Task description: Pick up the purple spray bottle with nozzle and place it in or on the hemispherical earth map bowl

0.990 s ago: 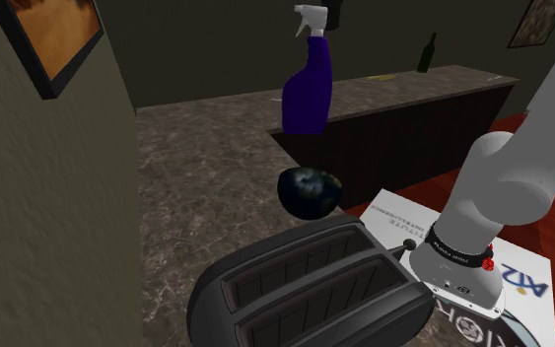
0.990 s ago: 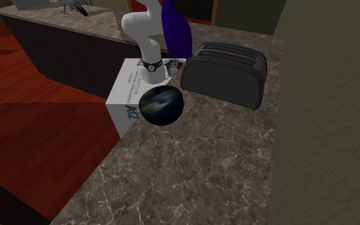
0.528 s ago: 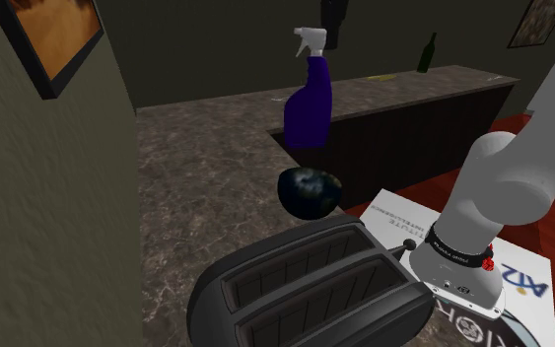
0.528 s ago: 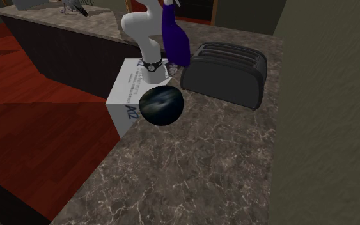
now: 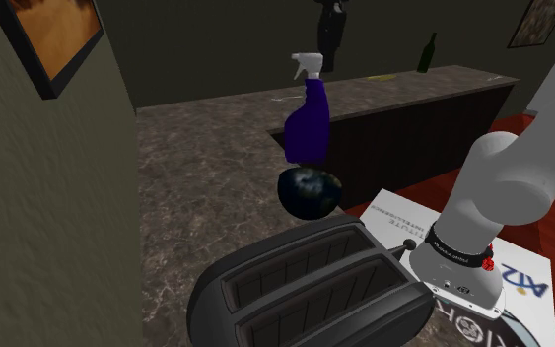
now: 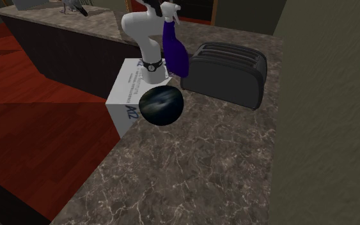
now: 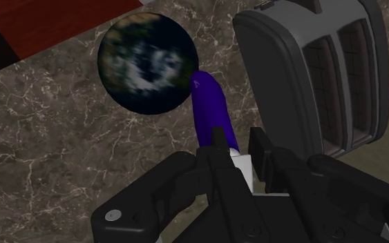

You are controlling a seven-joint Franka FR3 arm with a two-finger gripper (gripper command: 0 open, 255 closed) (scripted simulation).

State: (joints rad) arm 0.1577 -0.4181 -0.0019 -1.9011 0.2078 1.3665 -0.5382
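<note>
My pincer point(image 7: 237, 141) is clamped on the neck of the purple spray bottle point(image 7: 211, 110). The bottle hangs base-down in the air. Below it, the earth-map bowl point(image 7: 144, 65) sits on the marble tabletop point(image 7: 48, 159), and the bottle base lines up with the bowl's toaster-side edge. Judgement: shift toward the bowl's centre, away from the black toaster point(image 7: 324, 76). Lower slowly, then release.

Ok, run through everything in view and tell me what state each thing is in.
purple spray bottle: upright, held by its neck, off the counter.
gripper: shut on the purple spray bottle.
earth map bowl: resting on the counter, bottle not yet on it.
toaster: on the counter, both slots empty.
</note>
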